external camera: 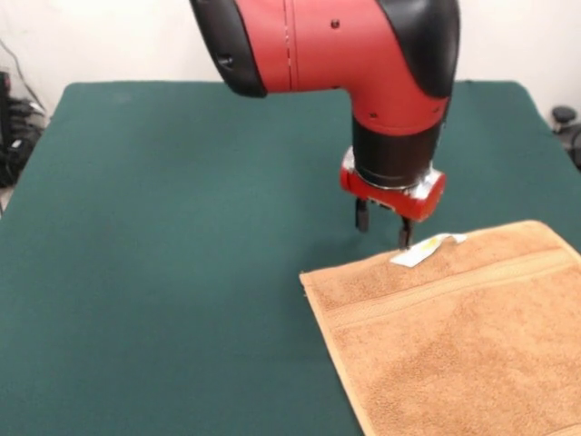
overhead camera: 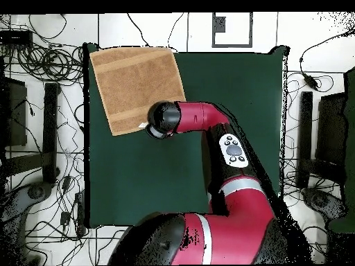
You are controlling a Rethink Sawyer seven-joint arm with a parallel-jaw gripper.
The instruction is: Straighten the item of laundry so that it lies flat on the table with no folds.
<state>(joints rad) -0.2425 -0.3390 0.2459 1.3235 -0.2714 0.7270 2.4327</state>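
The tan-orange towel (external camera: 454,336) lies spread flat at the front right of the dark green table (external camera: 182,227), with its woven band parallel to the far hem. Its white label (external camera: 427,248) sticks out from the far hem. My gripper (external camera: 383,225) hangs just above the far hem. It is open and empty, and one fingertip (external camera: 405,238) is right beside the label. In the overhead view the towel (overhead camera: 139,86) fills the table's (overhead camera: 229,90) top left corner, and the arm's wrist (overhead camera: 163,119) covers the gripper at the towel's lower right corner.
The towel runs out of the front view at the right and bottom. Cables (overhead camera: 41,48) and black stands (overhead camera: 305,138) lie on the floor round the table. The arm (overhead camera: 229,149) crosses the table's right half in the overhead view.
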